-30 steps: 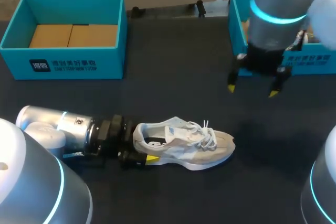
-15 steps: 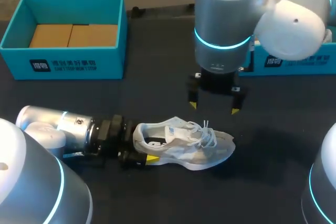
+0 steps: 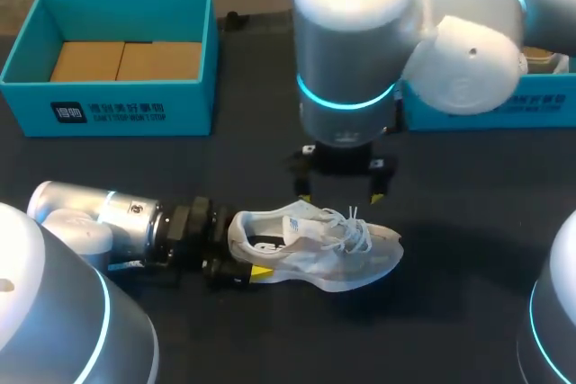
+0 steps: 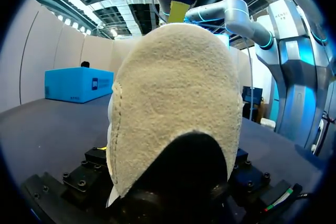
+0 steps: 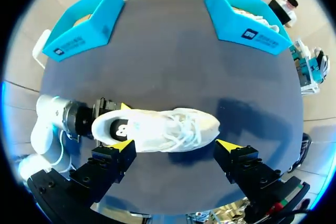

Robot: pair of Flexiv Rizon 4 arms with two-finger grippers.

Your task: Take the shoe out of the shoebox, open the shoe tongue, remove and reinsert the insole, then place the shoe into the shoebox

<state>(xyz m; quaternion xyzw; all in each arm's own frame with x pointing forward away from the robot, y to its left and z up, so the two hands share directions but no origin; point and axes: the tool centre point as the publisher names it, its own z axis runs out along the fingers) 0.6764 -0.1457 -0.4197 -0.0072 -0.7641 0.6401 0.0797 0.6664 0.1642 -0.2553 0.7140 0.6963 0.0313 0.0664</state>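
In the head view's lower middle, the shoe (image 3: 315,245) lay lengthwise left-to-right on the desk (image 3: 270,132), heel clamped in the left jaws; the right jaws hung open, empty, just above its laces (image 3: 353,227).

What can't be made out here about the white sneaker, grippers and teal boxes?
- Left wrist view: the heel of the white lace-up sneaker fills it, hiding its laces and the tips of the left gripper.
- Head view: the right arm covers most of the right teal cardboard shoebox and its interior.
- Right wrist view: that box's contents are too small.
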